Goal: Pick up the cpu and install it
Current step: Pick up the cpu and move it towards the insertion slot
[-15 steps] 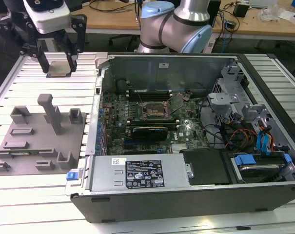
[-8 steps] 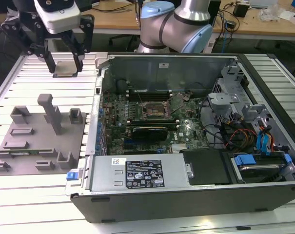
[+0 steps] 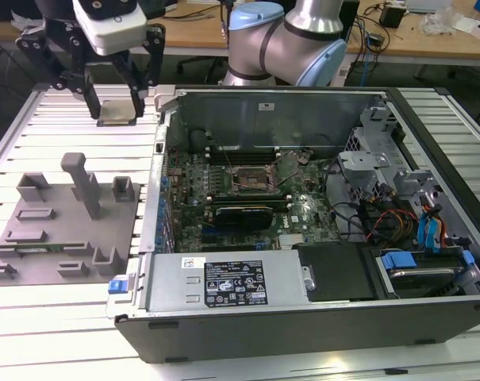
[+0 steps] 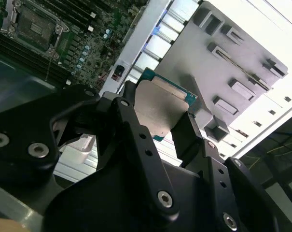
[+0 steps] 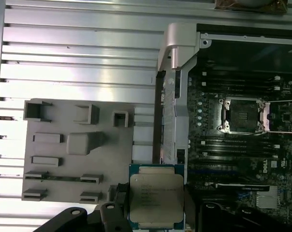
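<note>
Slatted table [image 3: 49, 131] holds one grey fixture [image 3: 61, 198] and one open computer case [image 3: 319, 325]; at the exterior view's far left, one gripper [image 3: 115, 105] clamps one cpu [image 3: 117, 115].

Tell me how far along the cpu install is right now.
Pickup looks done: the tool is shut on the cpu, held above the slatted table, away from the grey fixture. In hand: the cpu hangs outside the open computer case. Left: seating it. The motherboard socket stands open and empty, and the cpu is not yet over it.
</note>
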Controlling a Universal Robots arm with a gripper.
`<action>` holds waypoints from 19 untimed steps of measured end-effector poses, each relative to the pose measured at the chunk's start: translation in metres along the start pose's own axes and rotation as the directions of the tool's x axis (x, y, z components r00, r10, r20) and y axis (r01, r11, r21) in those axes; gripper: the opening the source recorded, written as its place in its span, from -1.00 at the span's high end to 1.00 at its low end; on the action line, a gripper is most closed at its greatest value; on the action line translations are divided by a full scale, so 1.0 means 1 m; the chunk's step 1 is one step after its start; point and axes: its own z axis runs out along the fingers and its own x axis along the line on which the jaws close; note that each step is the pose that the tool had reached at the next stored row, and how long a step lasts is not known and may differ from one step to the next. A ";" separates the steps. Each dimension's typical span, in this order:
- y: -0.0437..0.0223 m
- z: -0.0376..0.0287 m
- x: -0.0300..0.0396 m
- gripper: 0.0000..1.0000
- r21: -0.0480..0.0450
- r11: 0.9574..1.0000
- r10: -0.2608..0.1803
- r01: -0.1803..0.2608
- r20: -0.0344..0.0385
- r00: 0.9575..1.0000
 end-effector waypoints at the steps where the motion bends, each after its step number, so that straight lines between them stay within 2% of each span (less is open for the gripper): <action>1: -0.0001 0.0000 -0.0022 -0.09 0.000 1.000 0.000 0.000 0.000 1.000; 5: -0.0005 0.0002 -0.0119 -0.09 0.000 1.000 0.000 0.000 0.000 1.000; 7: -0.0009 0.0004 -0.0202 -0.09 0.000 1.000 0.000 0.000 0.000 1.000; 19: -0.0021 0.0009 -0.0471 -0.09 0.000 1.000 0.000 0.000 0.000 1.000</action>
